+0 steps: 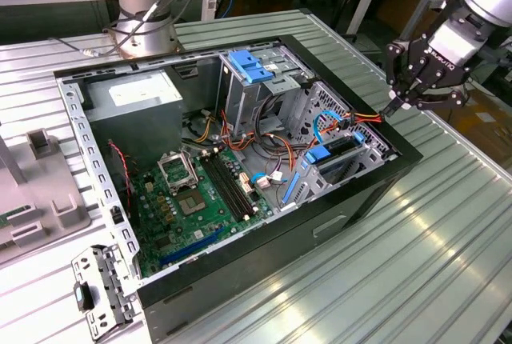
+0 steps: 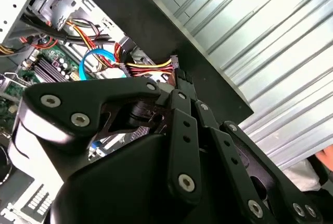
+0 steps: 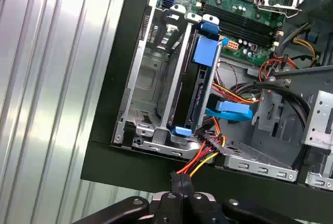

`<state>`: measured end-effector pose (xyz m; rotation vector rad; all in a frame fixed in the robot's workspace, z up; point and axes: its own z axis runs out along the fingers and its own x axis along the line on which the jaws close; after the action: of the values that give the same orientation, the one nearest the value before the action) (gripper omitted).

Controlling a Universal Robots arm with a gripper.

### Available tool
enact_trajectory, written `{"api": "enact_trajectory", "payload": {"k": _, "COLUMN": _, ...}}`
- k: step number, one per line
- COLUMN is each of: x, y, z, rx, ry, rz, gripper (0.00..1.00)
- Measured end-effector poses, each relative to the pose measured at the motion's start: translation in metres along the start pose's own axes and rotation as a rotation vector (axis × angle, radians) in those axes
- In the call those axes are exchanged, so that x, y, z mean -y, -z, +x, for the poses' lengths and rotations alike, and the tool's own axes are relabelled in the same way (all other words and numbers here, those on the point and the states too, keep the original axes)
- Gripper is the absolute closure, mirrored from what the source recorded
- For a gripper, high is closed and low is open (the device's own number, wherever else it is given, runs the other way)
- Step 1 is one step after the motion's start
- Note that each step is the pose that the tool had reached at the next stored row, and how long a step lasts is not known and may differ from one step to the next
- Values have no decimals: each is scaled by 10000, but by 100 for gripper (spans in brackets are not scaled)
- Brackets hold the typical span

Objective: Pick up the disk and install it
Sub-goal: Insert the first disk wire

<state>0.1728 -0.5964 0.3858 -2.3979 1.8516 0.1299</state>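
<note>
Open computer case (image 1: pixel 408 152) flat on its side on the ribbed metal table (image 1: pixel 448 224), interior facing up.

Gripper (image 1: pixel 392 106) poised at the case's black rim on the exterior view's right, over the corner nearest the drive cage (image 1: pixel 376 140). Jaws pinched almost fully together on the red, yellow and black power cable (image 1: pixel 370 118); in both wrist views, fingertips (image 2: pixel 177 78) closed on the black connector at the cable's end just above the rim, nothing else in the grip.

Disk (image 1: pixel 342 146) seated on edge inside the drive cage, dark body (image 3: pixel 199 91) between the cage walls, blue rail along its upper edge, blue tabs at both ends. Beside it, on the side toward the case wall, an unfilled bay (image 3: pixel 148 78) with bare metal floor. Power cable running from the fingertips down to a connector right at the disk's near end; whether plugged in or only touching, cannot tell. Blue flat data cable (image 3: pixel 229 110) curling just beside that same end.

Tight quarters round the connector: cage lip, rim and wires crowded together. Wide free table outside the rim on the exterior view's right. Motherboard (image 1: pixel 192 192) and grey power supply (image 1: pixel 136 100) well apart, across the case.
</note>
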Motion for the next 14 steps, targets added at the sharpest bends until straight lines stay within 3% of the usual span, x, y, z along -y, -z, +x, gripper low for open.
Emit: {"api": "enact_trajectory", "payload": {"k": 14, "x": 0, "y": -1, "z": 0, "rx": 48, "ry": 1386, "rz": -188, "gripper": 89}}
